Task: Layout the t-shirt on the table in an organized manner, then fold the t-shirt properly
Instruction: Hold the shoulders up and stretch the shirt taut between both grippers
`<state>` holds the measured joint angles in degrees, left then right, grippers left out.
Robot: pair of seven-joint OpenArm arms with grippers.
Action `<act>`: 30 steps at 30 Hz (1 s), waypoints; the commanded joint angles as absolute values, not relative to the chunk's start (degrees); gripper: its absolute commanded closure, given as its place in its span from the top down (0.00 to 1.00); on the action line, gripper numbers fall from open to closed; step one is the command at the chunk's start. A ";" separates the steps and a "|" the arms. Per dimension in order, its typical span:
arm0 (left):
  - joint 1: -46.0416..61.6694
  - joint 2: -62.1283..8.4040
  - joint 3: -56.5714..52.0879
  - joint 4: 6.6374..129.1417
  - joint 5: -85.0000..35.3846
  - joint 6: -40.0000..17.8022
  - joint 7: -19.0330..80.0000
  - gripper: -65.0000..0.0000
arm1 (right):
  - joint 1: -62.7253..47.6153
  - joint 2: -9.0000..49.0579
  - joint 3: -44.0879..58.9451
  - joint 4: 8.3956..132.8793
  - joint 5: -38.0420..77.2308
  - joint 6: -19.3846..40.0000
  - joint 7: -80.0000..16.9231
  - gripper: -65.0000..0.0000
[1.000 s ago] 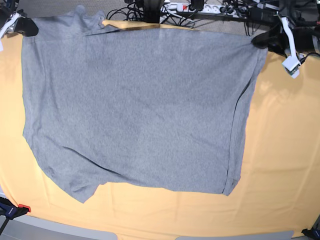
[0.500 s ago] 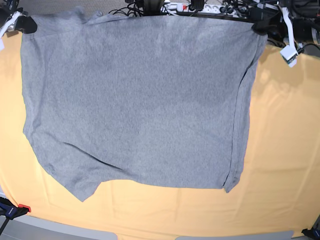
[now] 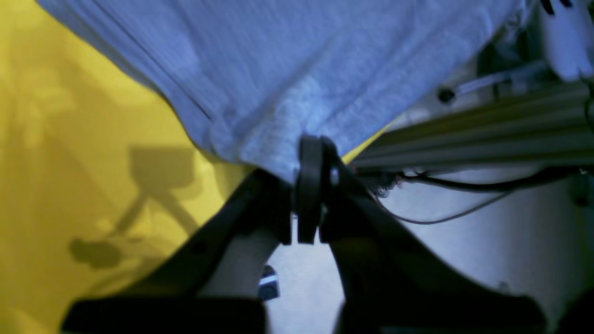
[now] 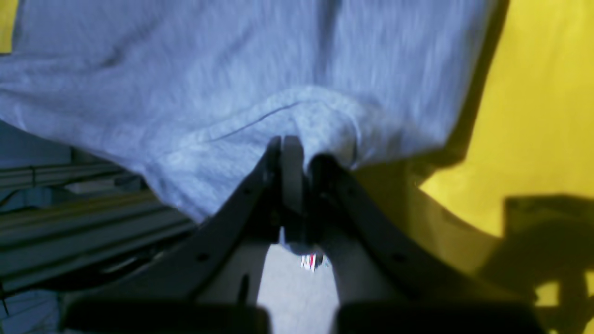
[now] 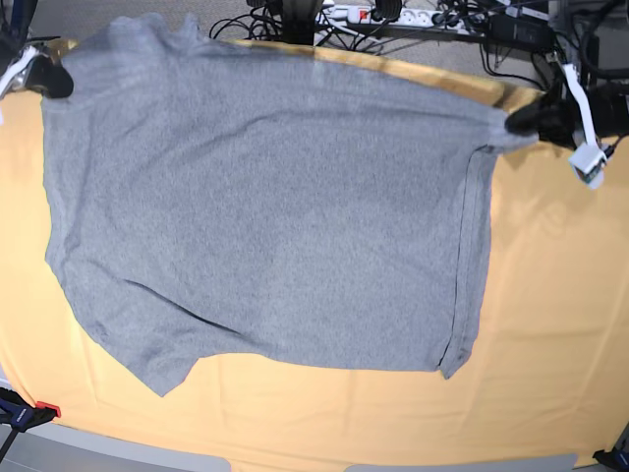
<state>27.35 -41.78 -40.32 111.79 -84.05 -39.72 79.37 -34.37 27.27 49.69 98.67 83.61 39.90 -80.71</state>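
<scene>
The t-shirt (image 5: 265, 216) lies plain grey side up, spread wide over the table (image 5: 560, 295), its lettering hidden. Its far edge is stretched between my two grippers. On the base view's right, my left gripper (image 5: 521, 118) is shut on the far right corner; the left wrist view shows the left gripper (image 3: 311, 153) pinching a bunch of the t-shirt (image 3: 325, 69). My right gripper (image 5: 54, 81) is shut on the far left corner, and the right wrist view shows the right gripper (image 4: 297, 148) closed on a fold of the t-shirt (image 4: 232, 69). The near hem rests flat on the cloth.
Cables and a power strip (image 5: 393, 15) run behind the table's far edge, above a metal rail (image 3: 464, 139). A clamp with a red tip (image 5: 25, 411) sits at the near left corner, another clamp (image 5: 614, 457) at the near right. Bare yellow cloth surrounds the shirt on the right and near sides.
Both grippers shifted the far edge a little toward the near side, staying at about the same height. The left gripper has moved farthest, mainly toward the near side, pulling the far edge taut.
</scene>
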 commanded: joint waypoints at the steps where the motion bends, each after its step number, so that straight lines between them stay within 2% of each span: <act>1: 26.41 -42.85 -41.06 112.51 -85.00 -40.00 78.41 0.00 | -33.80 28.51 50.30 99.44 85.00 40.00 -80.00 0.00; 8: 25.06 -42.85 -41.06 112.51 -85.00 -40.00 78.43 0.00 | -32.38 31.35 51.62 99.44 85.00 40.00 -80.00 0.00; 17: 25.08 -42.39 -39.11 112.51 -85.00 -40.00 78.46 0.00 | -32.36 33.52 63.35 99.44 85.00 40.00 -80.00 0.00; 25: 25.06 -42.11 -34.22 112.51 -85.00 -40.00 80.00 0.00 | -32.38 33.19 58.24 99.42 85.00 40.00 -80.00 0.00; 30: 25.06 -46.54 -36.14 112.51 -85.00 -40.00 80.00 0.00 | -32.38 33.21 56.55 99.42 85.00 40.00 -80.00 0.00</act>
<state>25.39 -45.12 -35.20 111.77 -84.12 -39.72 80.75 -32.21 31.86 55.96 98.70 84.25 39.88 -80.88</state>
